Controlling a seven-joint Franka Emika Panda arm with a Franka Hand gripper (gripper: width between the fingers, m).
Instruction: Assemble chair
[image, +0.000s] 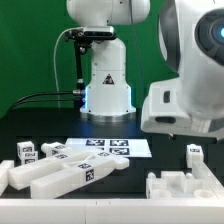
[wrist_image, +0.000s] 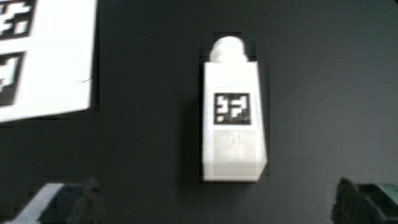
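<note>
In the exterior view the robot base (image: 107, 85) stands at twelve o'clock, and the arm (image: 185, 95) fills the stretch from one to three o'clock. The marker board (image: 110, 147) lies flat near the middle of the black table (image: 150, 165). A cluster of chair parts (image: 60, 172) lies at eight o'clock, a notched block (image: 185, 187) at five o'clock, and a small piece lying flat at four o'clock, well apart from the cluster. The arm's bulk hides its fingers from this side.

In the wrist view a single white leg (wrist_image: 231, 115) lies flat on the table, with a rounded peg at one end and a tag on its upper face. A corner of the marker board shows just beside it but apart from it. The gripper (wrist_image: 217, 203) is released. Its fingertips (wrist_image: 63, 200) stand wide apart with nothing between them, and the leg's blunt end lies just short of them.

The step in hand looks like picking up this leg. To do it well, the fingers should centre over the leg's long axis, straddle its narrow sides near the tagged middle, descend squarely and then close, keeping clear of the peg.

No brand or readable writing shows. There are only black-and-white tags and a triangular sticker on the base, too small to read.
</note>
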